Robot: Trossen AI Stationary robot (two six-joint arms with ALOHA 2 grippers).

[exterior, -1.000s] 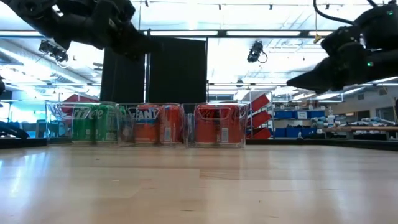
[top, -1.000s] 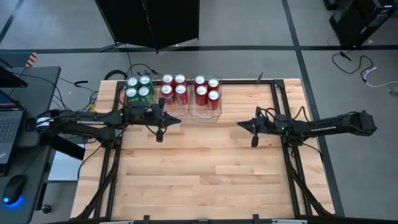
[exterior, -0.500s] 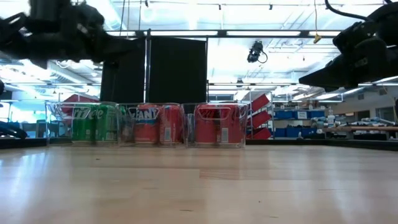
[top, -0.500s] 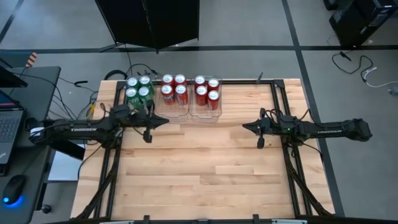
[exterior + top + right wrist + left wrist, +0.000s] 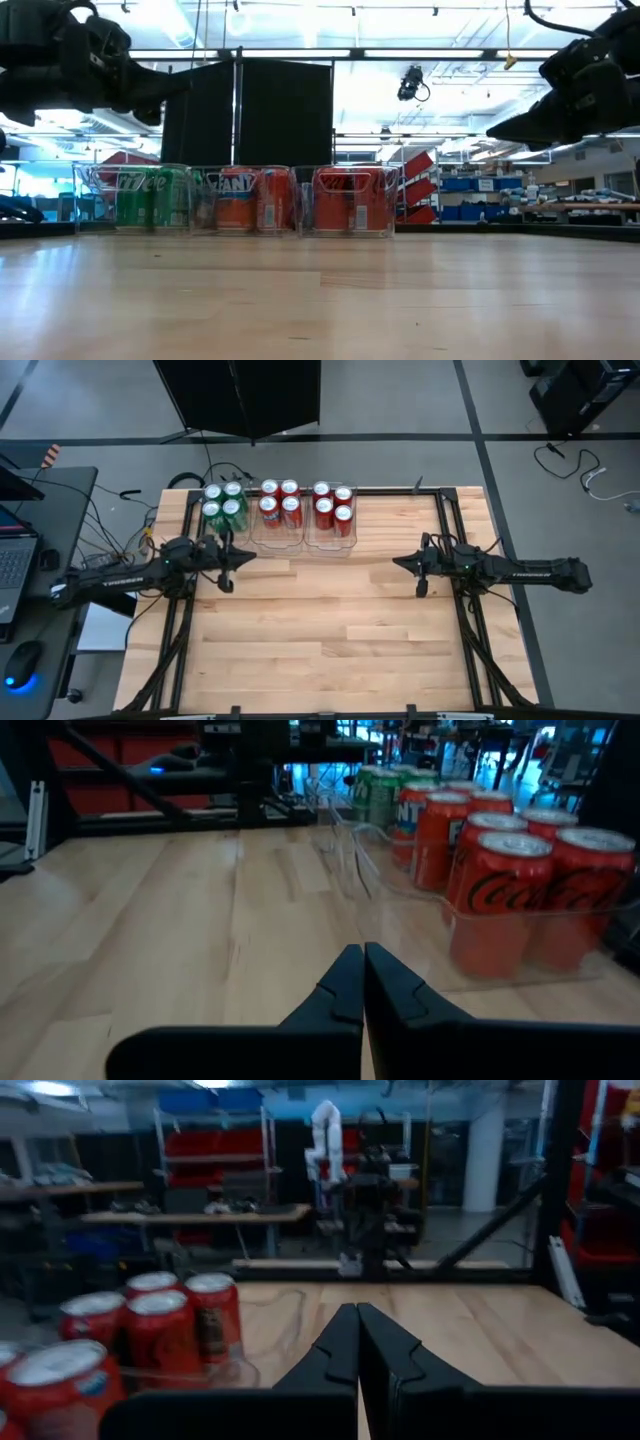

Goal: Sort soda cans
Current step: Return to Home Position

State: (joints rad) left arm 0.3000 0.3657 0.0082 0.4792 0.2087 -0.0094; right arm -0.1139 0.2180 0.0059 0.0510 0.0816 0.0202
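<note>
Red and green soda cans [image 5: 291,506] sit in clear trays [image 5: 327,546] by the worktop's [image 5: 320,635] back edge. Left claw [image 5: 357,1312], right claw [image 5: 362,952]: pinched together.

The pale wooden tabletop [image 5: 320,640] carries three clear trays of soda cans [image 5: 290,505] close side by side along its far edge: left tray [image 5: 95,190], middle tray [image 5: 280,538], right tray [image 5: 332,544].

We see the soda cans [image 5: 505,905] as glossy painted metal with silvery tops, held in clear, smooth plastic trays [image 5: 328,546]. The table [image 5: 330,630] is pale wood with a soft sheen. The left gripper [image 5: 357,1320] and right gripper [image 5: 363,960] look matt dark plastic.
</note>
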